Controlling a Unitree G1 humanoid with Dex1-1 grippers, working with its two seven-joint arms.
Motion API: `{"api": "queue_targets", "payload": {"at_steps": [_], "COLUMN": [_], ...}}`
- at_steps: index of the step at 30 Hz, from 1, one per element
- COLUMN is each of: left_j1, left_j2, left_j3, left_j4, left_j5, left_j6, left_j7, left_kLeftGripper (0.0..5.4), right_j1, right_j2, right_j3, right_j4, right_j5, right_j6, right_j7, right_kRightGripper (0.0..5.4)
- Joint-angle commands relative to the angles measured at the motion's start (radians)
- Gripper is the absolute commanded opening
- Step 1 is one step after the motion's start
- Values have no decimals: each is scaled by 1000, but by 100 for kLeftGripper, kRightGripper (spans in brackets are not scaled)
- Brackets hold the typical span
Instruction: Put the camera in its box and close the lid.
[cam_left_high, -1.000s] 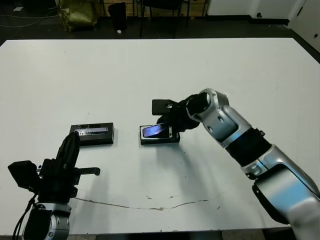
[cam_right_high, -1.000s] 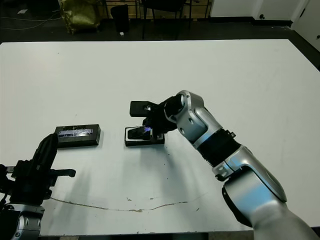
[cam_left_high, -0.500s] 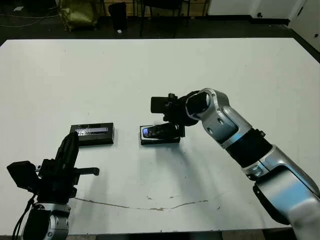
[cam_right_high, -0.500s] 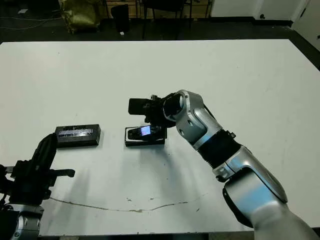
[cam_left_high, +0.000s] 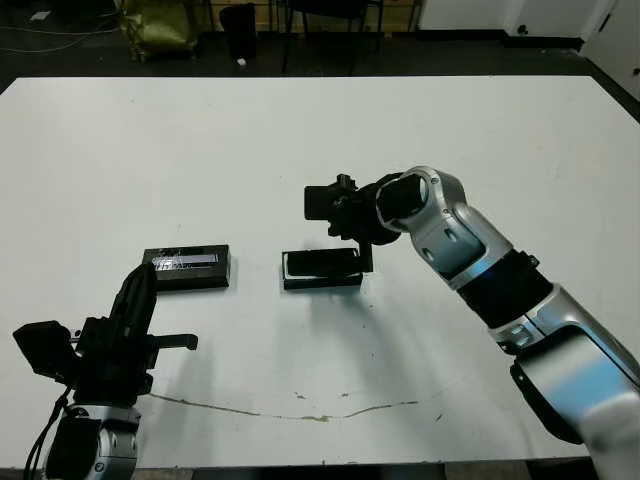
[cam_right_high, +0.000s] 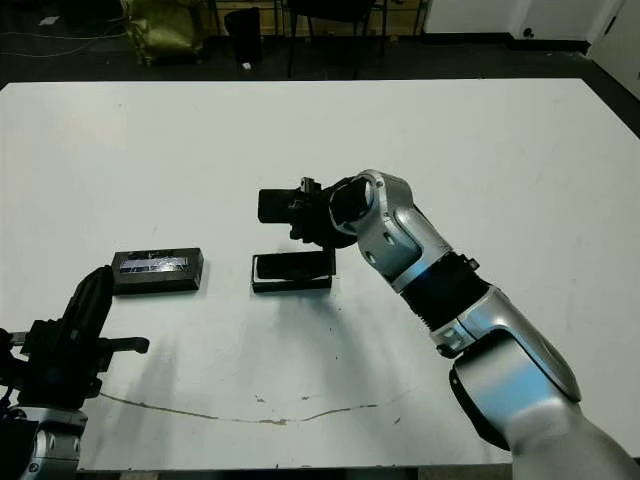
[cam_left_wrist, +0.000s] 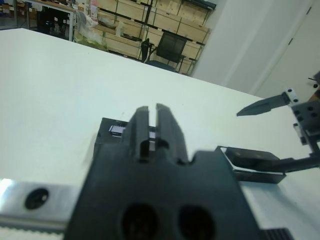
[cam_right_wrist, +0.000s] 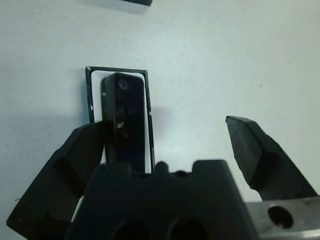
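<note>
The camera (cam_right_wrist: 125, 117) lies in the box (cam_left_high: 322, 269) at desk centre, so the right gripper (cam_right_wrist: 165, 145) hovers wide open, empty. The lid (cam_left_high: 187, 267) waits before the left gripper (cam_left_wrist: 153, 125), fingers nearly together, empty.

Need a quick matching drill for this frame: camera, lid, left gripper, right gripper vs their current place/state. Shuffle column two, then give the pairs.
Column 1:
1. camera
2. lid
3. left gripper
4. right gripper

Column 2:
A. jaws spread wide, just above the box
B. lying in the white-lined tray
C. jaws together, holding nothing, near the table's front edge
D. flat on the table, to the left of the tray, stripe up

Pairs: 1-B, 2-D, 3-C, 4-A
</note>
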Motion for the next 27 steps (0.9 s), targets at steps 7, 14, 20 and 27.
{"api": "queue_targets", "payload": {"at_steps": [7, 14, 20, 27], "left_j1": [11, 6, 1, 1], "left_j2": [5, 12, 7, 8], "left_j3": [3, 16, 11, 15], "left_j4": [0, 5, -1, 1], "left_j5": [2, -10, -1, -6], "left_j6": [29, 31, 39, 35], "left_j7": [11, 1, 13, 10], "left_kLeftGripper": [0, 0, 0, 0], "right_j1": [-47, -62, -61, 33], "right_j2": [-68, -93, -105, -51], "right_j3": [-64, -146, -216, -397], "right_j4": [-3, -1, -24, -171], "right_j5": [51, 113, 168, 309], "right_j6": [-48, -40, -13, 122], "right_j7": [62, 72, 49, -129], "right_kRightGripper": [538, 538, 538, 538]}}
